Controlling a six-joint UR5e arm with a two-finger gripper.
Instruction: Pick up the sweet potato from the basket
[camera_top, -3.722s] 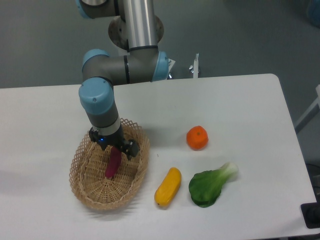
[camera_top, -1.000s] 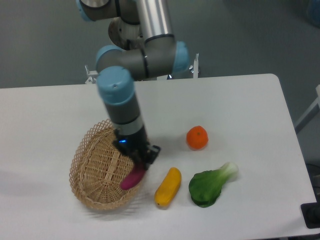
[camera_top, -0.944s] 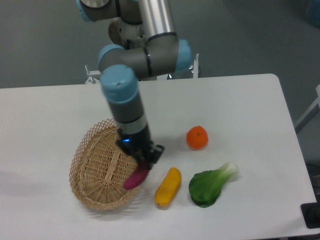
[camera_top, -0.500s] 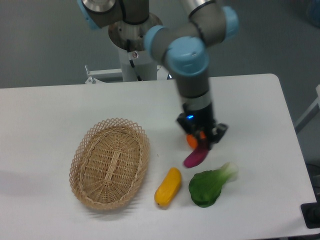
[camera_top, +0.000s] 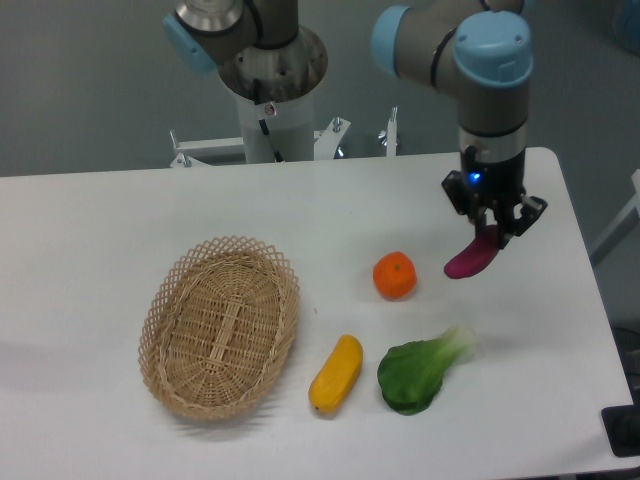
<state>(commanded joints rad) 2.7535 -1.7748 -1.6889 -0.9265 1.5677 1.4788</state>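
You had the sweet potato (camera_top: 472, 258) clear of the basket (camera_top: 219, 326) at this moment: it hung in the upper right of the frame, above the table (camera_top: 120, 220), well apart from the wicker and to the right of the orange fruit (camera_top: 395, 275). The end effector (camera_top: 492, 226) was pinching the tuber at its upper end, so the rest of it slanted down and to the left, unsupported.

The tuber looked slim, tapered and smooth-skinned, a glossy magenta. Judged by that, it was likely light and stiff, but slippery, and held by one tip it could swing or slide out; a hold nearer the middle would have sat steadier.

The basket was an oval of tan woven cane with an open lattice rim and a shallow floor, lying in the lower left with nothing in it. Beside it lay a plump yellow vegetable (camera_top: 336, 374) with a matte skin, and right of that a leafy green (camera_top: 420, 367), dark and crinkled with a pale stalk.
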